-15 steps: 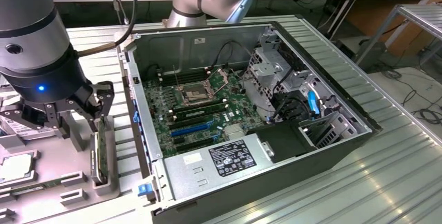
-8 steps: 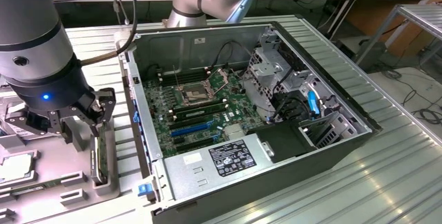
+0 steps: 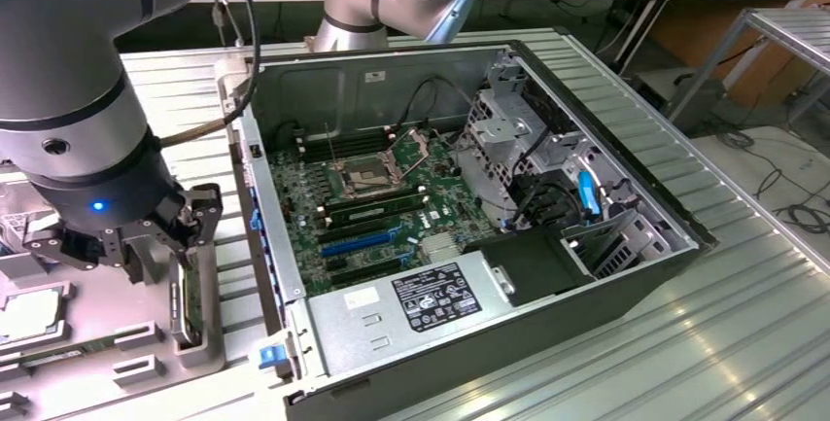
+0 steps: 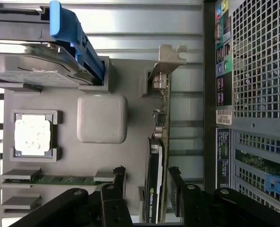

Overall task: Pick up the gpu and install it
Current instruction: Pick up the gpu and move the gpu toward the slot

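While the gripper (image 3: 158,246) hangs with jaws partly open, the gpu (image 4: 161,123) stands on edge in the gray tray (image 4: 66,101) between its fingers, long axis 12-to-6 in the exterior view, at 8 o'clock from the computer case (image 3: 350,81).

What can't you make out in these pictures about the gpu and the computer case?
- Faces of the gpu: the wrist view sees it edge-on.
- One end of it: wrist view, cut off by the picture edge past the open gripper.
- The far end of the gpu in the exterior view: the gripper and arm stand in front.
- Print on the power supply label: exterior view, too small to read.
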Robot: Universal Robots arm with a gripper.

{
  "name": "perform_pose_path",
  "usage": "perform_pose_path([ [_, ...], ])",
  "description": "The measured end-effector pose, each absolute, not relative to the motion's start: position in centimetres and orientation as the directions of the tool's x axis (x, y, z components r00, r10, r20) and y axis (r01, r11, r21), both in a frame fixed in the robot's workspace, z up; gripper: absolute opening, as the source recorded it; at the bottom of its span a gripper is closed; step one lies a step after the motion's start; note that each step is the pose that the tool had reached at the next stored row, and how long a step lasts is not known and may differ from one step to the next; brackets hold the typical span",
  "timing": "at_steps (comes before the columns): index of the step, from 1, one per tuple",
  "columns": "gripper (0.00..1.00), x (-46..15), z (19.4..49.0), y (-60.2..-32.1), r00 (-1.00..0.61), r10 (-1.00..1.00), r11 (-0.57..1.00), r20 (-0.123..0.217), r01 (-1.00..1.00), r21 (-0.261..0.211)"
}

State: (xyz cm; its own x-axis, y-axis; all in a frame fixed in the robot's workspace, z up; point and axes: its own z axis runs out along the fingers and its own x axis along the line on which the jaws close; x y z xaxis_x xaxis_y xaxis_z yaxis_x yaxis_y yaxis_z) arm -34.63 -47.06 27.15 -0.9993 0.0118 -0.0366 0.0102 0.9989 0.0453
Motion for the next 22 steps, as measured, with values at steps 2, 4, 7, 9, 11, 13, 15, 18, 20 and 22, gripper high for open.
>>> perform_pose_path([
  [2,0.48,-34.6,27.0,-47.2,-0.999,0.012,0.999,-0.037,0.01,0.046],
  [4,0.48,-34.5,27.0,-47.2,-0.999,0.012,0.999,-0.037,0.01,0.046],
  [7,0.48,-34.1,26.8,-47.2,-0.999,0.012,0.999,-0.037,0.01,0.046],
  [9,0.48,-34.1,26.4,-47.3,-0.999,0.012,0.999,-0.037,0.01,0.046],
  [11,0.48,-34.1,26.0,-47.4,-0.999,0.012,0.999,-0.037,0.01,0.046],
  [13,0.48,-34.1,25.7,-47.4,-0.999,0.012,0.999,-0.037,0.01,0.046],
  [15,0.48,-34.1,25.3,-47.5,-0.999,0.012,0.999,-0.037,0.01,0.046],
  [18,0.48,-34.1,24.9,-47.7,-0.999,0.012,0.999,-0.037,0.01,0.047],
  [20,0.48,-34.0,24.8,-47.8,-0.999,0.012,0.999,-0.037,0.01,0.047],
  [22,0.48,-33.9,24.7,-47.9,-0.999,0.012,0.999,-0.037,0.01,0.047],
])
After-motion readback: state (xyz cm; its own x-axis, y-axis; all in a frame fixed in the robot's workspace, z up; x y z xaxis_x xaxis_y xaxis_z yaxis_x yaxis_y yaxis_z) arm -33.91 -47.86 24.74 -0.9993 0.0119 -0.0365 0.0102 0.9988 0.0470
